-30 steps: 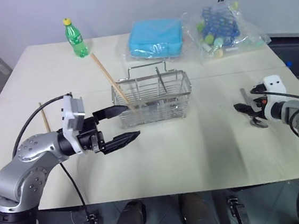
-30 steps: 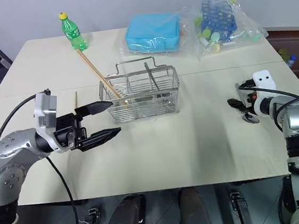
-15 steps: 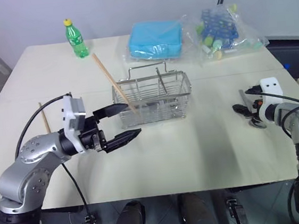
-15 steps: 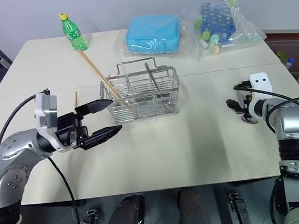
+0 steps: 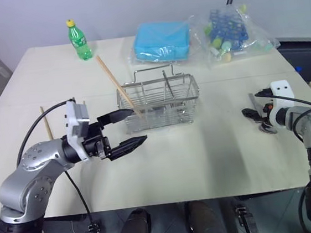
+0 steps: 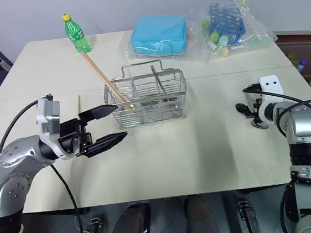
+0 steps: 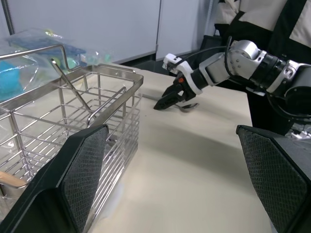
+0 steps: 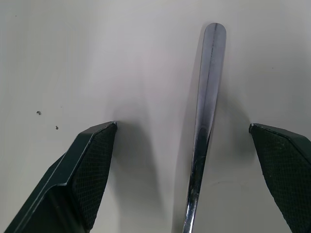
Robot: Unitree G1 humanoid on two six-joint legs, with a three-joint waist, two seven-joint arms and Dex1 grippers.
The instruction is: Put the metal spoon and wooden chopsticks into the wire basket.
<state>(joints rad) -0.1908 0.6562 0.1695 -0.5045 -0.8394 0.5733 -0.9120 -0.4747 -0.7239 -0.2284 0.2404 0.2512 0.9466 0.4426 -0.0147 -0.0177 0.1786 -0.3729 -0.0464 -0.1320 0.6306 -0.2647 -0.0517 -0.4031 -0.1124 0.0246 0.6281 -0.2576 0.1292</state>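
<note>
1. Desk (image 5: 205,161), pale beige, wide under a plain grey wall.
2. Wire basket (image 5: 159,102) stands mid-desk, shiny chrome; one of the wooden chopsticks (image 5: 116,84) leans in its left end, another (image 5: 46,122) lies flat far left.
3. Left claw (image 5: 126,129) gapes empty beside the basket, unmoved.
4. Right claw (image 5: 257,118), fully spread, straddles the slim metal spoon (image 8: 204,126) without gripping.

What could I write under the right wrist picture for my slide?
Two open black fingers straddle the slim silver metal spoon handle lying on the pale table.
</note>
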